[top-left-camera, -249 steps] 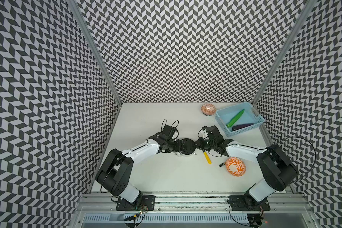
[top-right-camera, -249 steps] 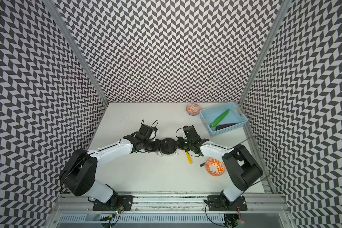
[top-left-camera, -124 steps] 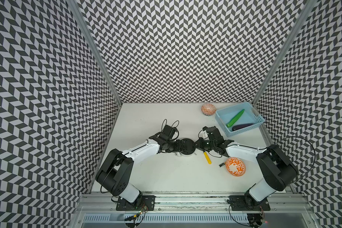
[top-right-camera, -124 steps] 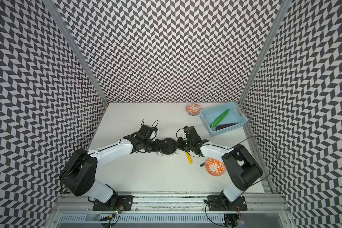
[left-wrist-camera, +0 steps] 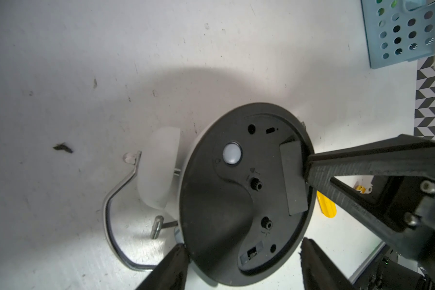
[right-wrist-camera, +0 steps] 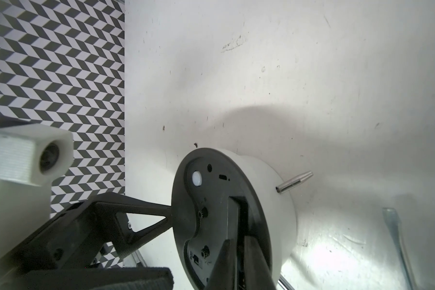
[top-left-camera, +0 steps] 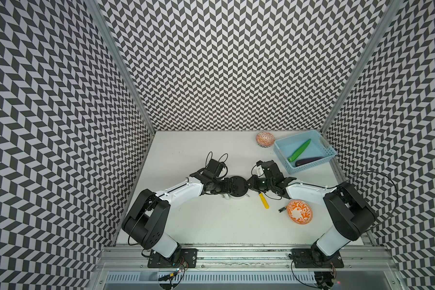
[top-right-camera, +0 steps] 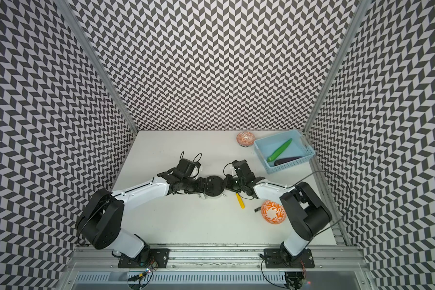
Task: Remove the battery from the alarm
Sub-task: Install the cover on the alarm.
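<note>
My left gripper (left-wrist-camera: 244, 247) clamps the alarm (top-left-camera: 237, 188); right gripper (right-wrist-camera: 236, 241), barely parted, touches its back; battery (top-left-camera: 282, 209) lies at four o'clock.

Alarm (top-left-camera: 237, 185) back-up (black disc showing), battery (top-left-camera: 282, 209) lying apart.

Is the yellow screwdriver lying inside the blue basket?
No, the yellow screwdriver lies on the white table, outside the blue basket, close to the alarm.

SURFACE: scuffed white tabletop (top-left-camera: 211, 221) | CENTRE: round white black-backed alarm clock (top-left-camera: 237, 186), yellow-handled screwdriver (top-left-camera: 264, 201) near | RIGHT: small dark cylindrical battery (top-left-camera: 282, 208) just beside orange-and-white patterned bowl (top-left-camera: 299, 211) | FAR: 2nd patterned bowl (top-left-camera: 265, 138) beside light-blue perforated plastic basket (top-left-camera: 309, 167)
</note>
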Motion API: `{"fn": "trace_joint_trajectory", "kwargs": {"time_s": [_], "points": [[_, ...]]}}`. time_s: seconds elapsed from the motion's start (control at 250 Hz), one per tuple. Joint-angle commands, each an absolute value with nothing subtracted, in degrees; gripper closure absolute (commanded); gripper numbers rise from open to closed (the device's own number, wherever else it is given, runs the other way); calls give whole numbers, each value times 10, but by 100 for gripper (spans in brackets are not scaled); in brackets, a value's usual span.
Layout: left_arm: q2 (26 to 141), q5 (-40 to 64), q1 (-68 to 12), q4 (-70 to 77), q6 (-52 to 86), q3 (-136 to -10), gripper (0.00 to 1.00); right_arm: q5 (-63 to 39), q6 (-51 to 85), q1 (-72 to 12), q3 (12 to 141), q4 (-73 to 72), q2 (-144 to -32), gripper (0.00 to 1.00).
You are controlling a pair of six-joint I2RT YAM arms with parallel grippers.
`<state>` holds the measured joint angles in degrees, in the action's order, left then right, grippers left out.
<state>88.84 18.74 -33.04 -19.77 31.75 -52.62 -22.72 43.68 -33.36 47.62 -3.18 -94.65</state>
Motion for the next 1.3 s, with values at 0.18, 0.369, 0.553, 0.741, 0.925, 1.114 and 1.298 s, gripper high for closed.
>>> {"fn": "trace_joint_trajectory", "kwargs": {"time_s": [0.18, 0.369, 0.553, 0.741, 0.925, 1.114, 1.298], "points": [[850, 177, -331, -196, 318, -539, 31, -199, 417, -338, 503, 39, -952, 75], [834, 171, -327, -201, 317, -538, 31, -190, 411, -339, 525, 66, -944, 69], [825, 169, -321, -202, 317, -537, 31, -185, 408, -340, 537, 82, -942, 63], [821, 169, -319, -202, 318, -534, 31, -186, 408, -341, 547, 90, -937, 58], [818, 169, -317, -202, 318, -535, 31, -178, 402, -342, 566, 113, -931, 54], [818, 169, -315, -200, 317, -533, 31, -171, 392, -342, 582, 138, -927, 48], [823, 168, -315, -197, 307, -528, 30, -164, 375, -331, 570, 135, -909, 46]]}}
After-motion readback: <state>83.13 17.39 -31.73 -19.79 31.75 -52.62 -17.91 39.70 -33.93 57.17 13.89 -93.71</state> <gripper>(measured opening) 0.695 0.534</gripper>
